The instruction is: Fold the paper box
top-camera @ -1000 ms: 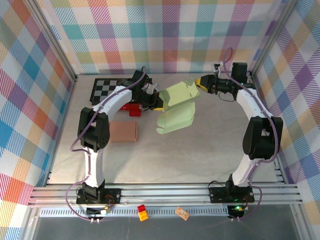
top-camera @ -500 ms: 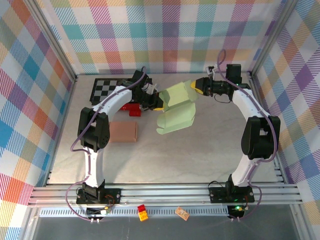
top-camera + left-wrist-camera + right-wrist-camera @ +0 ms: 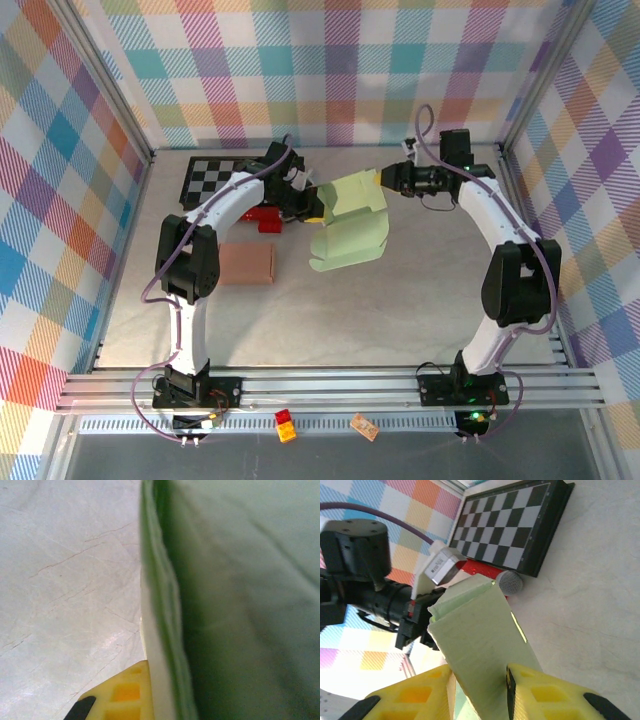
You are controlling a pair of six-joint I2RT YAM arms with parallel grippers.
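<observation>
**At mid-table, two grippers meet on the green paper box**

At the upper centre of the overhead view, the left gripper [image 3: 312, 205] is clamped tight on the left edge of the paper box [image 3: 350, 220], and the box is up off the surface. From the left wrist camera, one yellow finger [image 3: 125, 695] presses right against the green sheet at the bottom of the frame. The paper fills the right half of that picture, blurred from being so close.

Over on the right, the right gripper [image 3: 383, 178] comes in at the box's upper right corner. Its own camera shows the two yellow fingers either side of a green flap, which runs up from between them toward the middle of the frame. The flap touches the right-hand finger, but I cannot tell whether the jaws are actually pinching it.

Moving outward, the box's lower panel hangs toward the centre of the table [image 3: 400, 310]. Behind the left gripper lies a red object [image 3: 265, 215], and beyond it, at upper left, a chessboard [image 3: 210, 180]. A brown box [image 3: 246, 263] sits left of centre, apart from the paper.
</observation>
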